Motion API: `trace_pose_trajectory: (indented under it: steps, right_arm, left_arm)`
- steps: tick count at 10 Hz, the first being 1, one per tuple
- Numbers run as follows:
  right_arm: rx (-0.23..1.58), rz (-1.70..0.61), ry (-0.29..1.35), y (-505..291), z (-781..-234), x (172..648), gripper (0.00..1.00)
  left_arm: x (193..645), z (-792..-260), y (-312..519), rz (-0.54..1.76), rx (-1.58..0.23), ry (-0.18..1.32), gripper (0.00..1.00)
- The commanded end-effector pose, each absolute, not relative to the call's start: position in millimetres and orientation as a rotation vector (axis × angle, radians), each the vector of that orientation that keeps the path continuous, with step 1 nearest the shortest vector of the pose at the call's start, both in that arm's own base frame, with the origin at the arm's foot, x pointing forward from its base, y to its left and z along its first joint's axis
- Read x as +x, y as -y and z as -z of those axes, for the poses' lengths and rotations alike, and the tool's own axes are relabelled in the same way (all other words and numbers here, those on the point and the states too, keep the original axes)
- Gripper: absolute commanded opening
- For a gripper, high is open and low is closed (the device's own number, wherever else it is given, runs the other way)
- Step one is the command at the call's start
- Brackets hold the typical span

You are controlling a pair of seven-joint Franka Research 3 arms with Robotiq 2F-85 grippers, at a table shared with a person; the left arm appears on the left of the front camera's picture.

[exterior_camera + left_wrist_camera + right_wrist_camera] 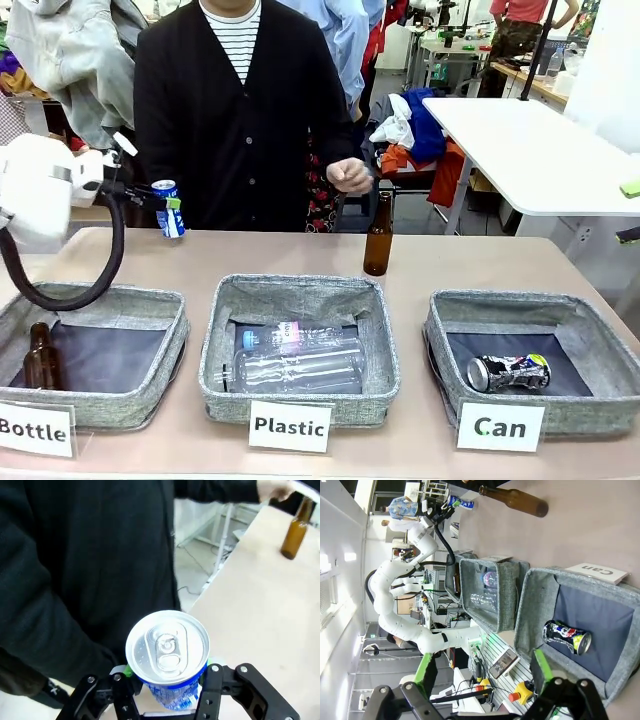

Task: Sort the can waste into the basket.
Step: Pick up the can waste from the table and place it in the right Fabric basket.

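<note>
The blue and white can [168, 209] hangs upright in the air at the far left of the desk [480, 265], clear of the surface and beyond the basket labelled "Bottle" [100, 296]. The left tool [165, 700] is clamped on the can's upper body, and the lid and pull tab face the wrist camera. The other piece of can waste, the crushed can [508, 372], lies on its side inside the Can basket [585, 416] at the desk's right end. The right tool [484, 672] faces that basket with its fingers apart and nothing between them.

The step in hand looks like the carry: one can is sorted, and this one is gripped and lifted but not yet delivered. The next move calls for a long run rightward across the desk, over the Plastic basket [300, 290]. It should keep clear of the brown bottle [378, 235] standing just behind that basket and of the person's hand [350, 175] above the bottle. The tool should let go only once the can is over the Can basket's dark floor.
</note>
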State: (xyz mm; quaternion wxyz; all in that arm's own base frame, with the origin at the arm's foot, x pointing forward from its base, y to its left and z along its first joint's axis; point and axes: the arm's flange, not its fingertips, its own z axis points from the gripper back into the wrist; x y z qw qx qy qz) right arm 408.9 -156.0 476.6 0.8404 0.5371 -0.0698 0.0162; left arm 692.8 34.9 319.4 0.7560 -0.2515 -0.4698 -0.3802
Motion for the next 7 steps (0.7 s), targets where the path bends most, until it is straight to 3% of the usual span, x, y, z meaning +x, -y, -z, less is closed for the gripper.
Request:
trace_pose_trajectory:
  steps: [1,3,4,7]
  right_arm:
    - [1.130,-0.055,0.150,158,-479,407,1.00]
    - [1.130,-0.055,0.150,158,-479,407,1.00]
    - [1.130,-0.055,0.150,158,-479,407,1.00]
    - [1.130,-0.055,0.150,158,-479,407,1.00]
  left_arm:
    - [630,-357,-47,0.951,-0.664,1.008,0.00]
    - [543,-413,-78,1.200,-0.724,0.891,0.06]
    - [506,-435,-92,1.285,-0.718,0.903,0.06]
    - [416,-458,-109,1.587,-0.739,0.814,0.06]
